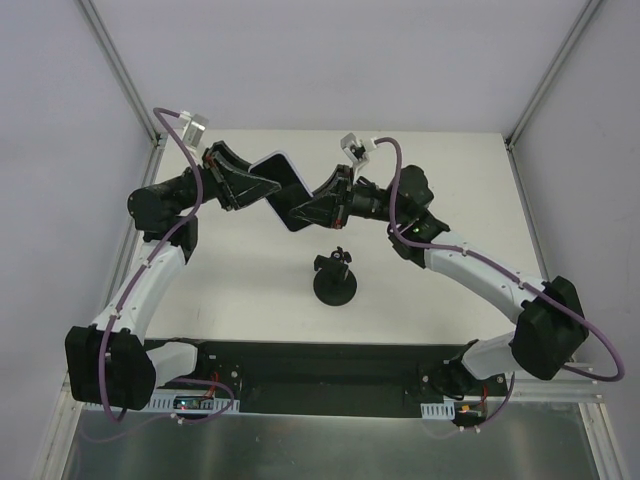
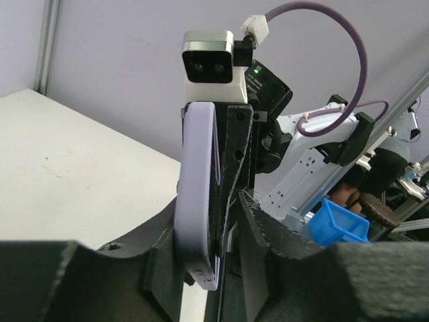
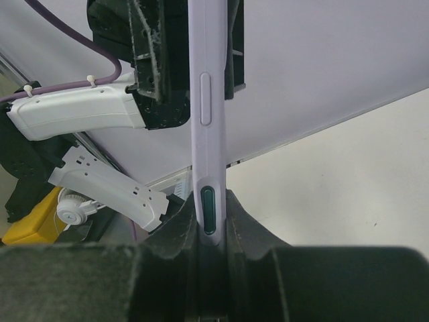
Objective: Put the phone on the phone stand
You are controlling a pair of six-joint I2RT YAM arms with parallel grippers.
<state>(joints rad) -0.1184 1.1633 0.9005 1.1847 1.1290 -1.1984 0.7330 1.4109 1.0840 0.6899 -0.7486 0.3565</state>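
top external: phone (image 1: 284, 183) slants upper-left to lower-right, right fingers (image 1: 312, 206) clamp it, left fingers' (image 1: 250, 186) grip unclear; phone stand (image 1: 337, 280) below.

A phone (image 1: 290, 190) shows a glossy black face from above. The wrist views show its pale lavender edge and back, with a darker oval inset on the side rail, possibly grey-green. The phone stand (image 1: 337, 280) is all black against an off-white table (image 1: 450, 180). The matte black left gripper (image 1: 268, 186) and right gripper (image 1: 306, 207) cap arms (image 1: 150, 280) of white and black sections, trailed by purple cables (image 1: 400, 175), while a bright blue bin (image 2: 338, 225) and a yellow shape (image 3: 27, 225) stand out behind.
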